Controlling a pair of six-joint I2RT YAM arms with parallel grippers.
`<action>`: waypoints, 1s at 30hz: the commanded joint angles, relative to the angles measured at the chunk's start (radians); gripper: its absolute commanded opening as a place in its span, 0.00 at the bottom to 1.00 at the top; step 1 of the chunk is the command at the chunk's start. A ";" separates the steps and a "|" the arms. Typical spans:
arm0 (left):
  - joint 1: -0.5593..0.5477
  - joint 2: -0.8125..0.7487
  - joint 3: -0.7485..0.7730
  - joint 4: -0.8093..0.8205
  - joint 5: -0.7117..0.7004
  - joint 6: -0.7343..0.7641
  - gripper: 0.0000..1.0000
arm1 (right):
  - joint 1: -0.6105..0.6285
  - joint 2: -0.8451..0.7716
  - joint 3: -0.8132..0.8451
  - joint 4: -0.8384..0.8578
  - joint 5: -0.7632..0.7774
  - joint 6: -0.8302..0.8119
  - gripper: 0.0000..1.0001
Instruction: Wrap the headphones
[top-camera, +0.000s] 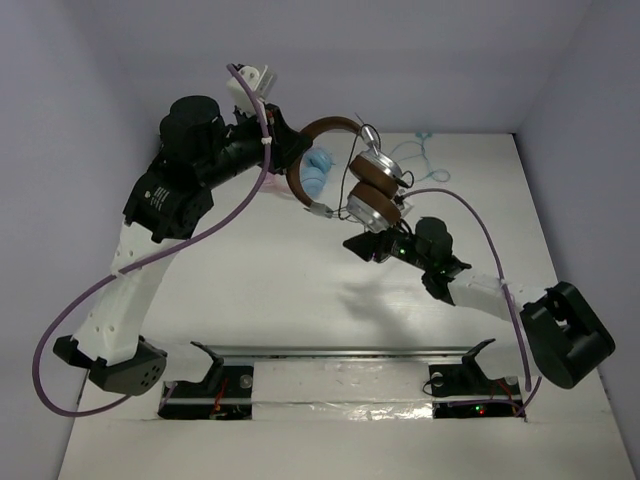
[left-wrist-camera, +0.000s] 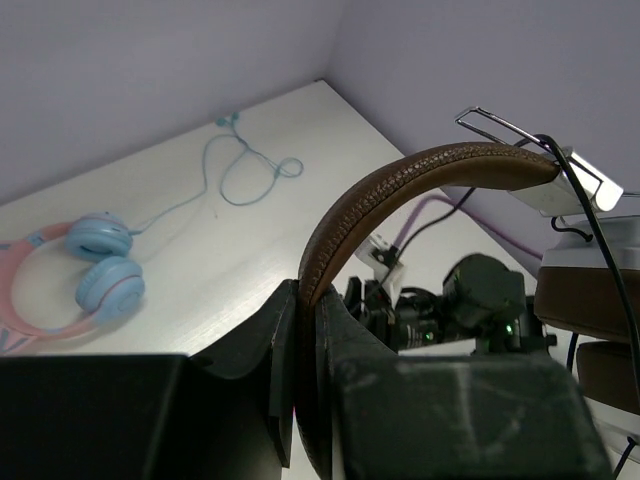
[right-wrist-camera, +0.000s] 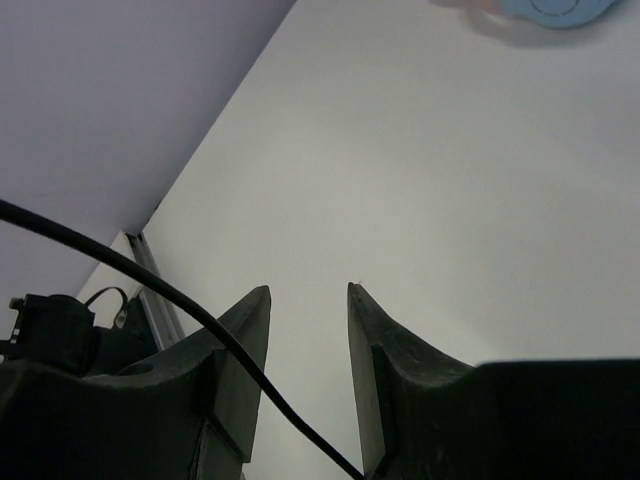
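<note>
The left pincer (left-wrist-camera: 308, 312) pinches the brown top band of the headphones (top-camera: 372, 188) and holds them up off the tabletop (top-camera: 270, 280), while the right pincer (right-wrist-camera: 308, 300) is spread apart just beside the silver cups, with the thin black cable (right-wrist-camera: 150, 282) crossing one of its fingers.

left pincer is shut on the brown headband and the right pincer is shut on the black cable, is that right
Not quite. The left pincer is shut on the brown headband, but the right pincer is open, not shut on the black cable. The right wrist view shows its fingers standing apart, with the cable only running past them, unclamped.
</note>
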 joint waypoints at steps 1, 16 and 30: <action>0.004 -0.003 0.077 0.056 -0.088 -0.035 0.00 | -0.003 -0.028 -0.049 0.097 0.009 0.029 0.43; 0.015 0.003 -0.081 0.225 -0.220 -0.116 0.00 | 0.017 -0.183 -0.139 -0.154 0.126 0.029 0.43; 0.033 -0.001 -0.166 0.315 -0.312 -0.180 0.00 | 0.064 -0.207 -0.100 -0.319 0.158 0.021 0.00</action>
